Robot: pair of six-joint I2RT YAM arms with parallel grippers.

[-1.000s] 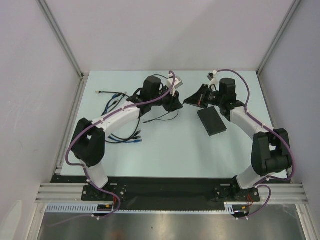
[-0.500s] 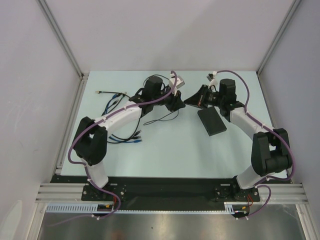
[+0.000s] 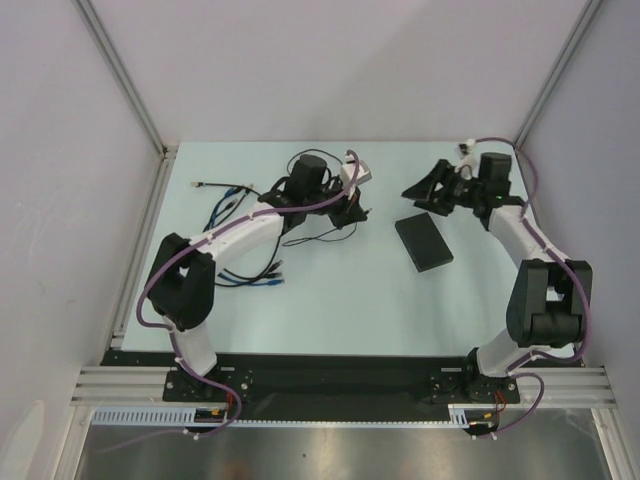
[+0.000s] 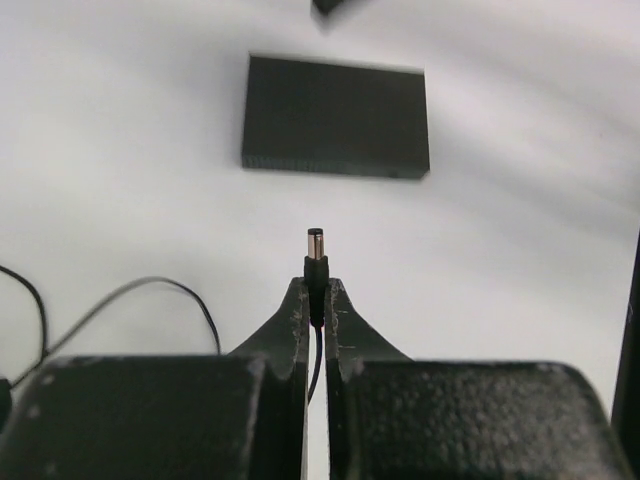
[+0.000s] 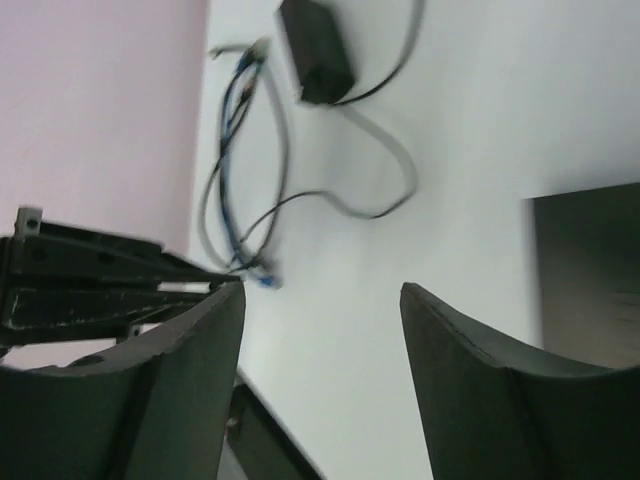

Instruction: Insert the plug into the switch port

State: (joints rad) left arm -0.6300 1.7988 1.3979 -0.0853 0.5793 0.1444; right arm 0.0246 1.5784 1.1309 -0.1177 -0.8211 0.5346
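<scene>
The plug (image 4: 315,260), a small black barrel plug with a metal tip, sticks out from between the fingertips of my left gripper (image 4: 316,285), which is shut on it; its thin black wire runs back between the fingers. The tip faces the switch (image 4: 335,118), a flat matte-black box lying flat a short way ahead, apart from the plug. From above, the left gripper (image 3: 349,211) sits left of the switch (image 3: 424,242). My right gripper (image 3: 420,194) hovers beyond the switch, open and empty (image 5: 320,300). One corner of the switch (image 5: 590,270) shows at the right.
A chunky black power adapter (image 5: 315,50) with its wire lies on the table. A tangle of blue and black cables (image 3: 240,235) spreads out at the left by the left arm. White walls and aluminium rails (image 3: 140,245) border the table.
My left gripper has shut on the plug. My right gripper has opened and drawn back to the right, away from the left gripper. The switch has not moved.
</scene>
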